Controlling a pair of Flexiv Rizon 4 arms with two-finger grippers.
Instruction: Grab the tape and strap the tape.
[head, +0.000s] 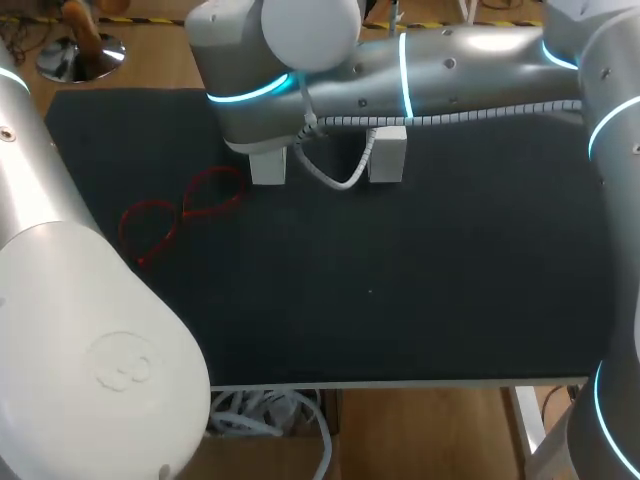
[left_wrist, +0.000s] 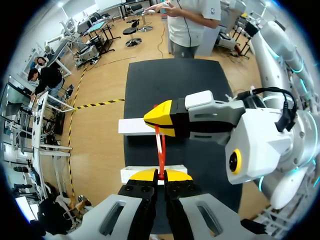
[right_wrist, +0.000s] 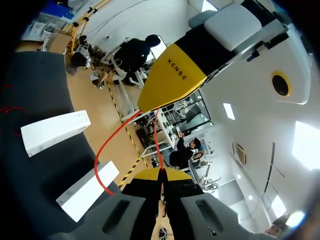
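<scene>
- The thin red tape (left_wrist: 161, 147) is already grabbed. It stretches between the left gripper (left_wrist: 160, 175) and the right gripper (left_wrist: 162, 118), above two white rectangular blocks (left_wrist: 137, 126) on the black table mat (head: 400, 290).
- Both pincers are pinched closed on the tape.
- The strapping step seems to be in hand; the next move likely calls for bringing the ends together while holding tension.
- No container shows on the mat. A second looped red strap (head: 180, 215) lies loose on the mat.

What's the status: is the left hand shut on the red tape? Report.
Yes, the left hand clamps the red tape from both sides.
</scene>
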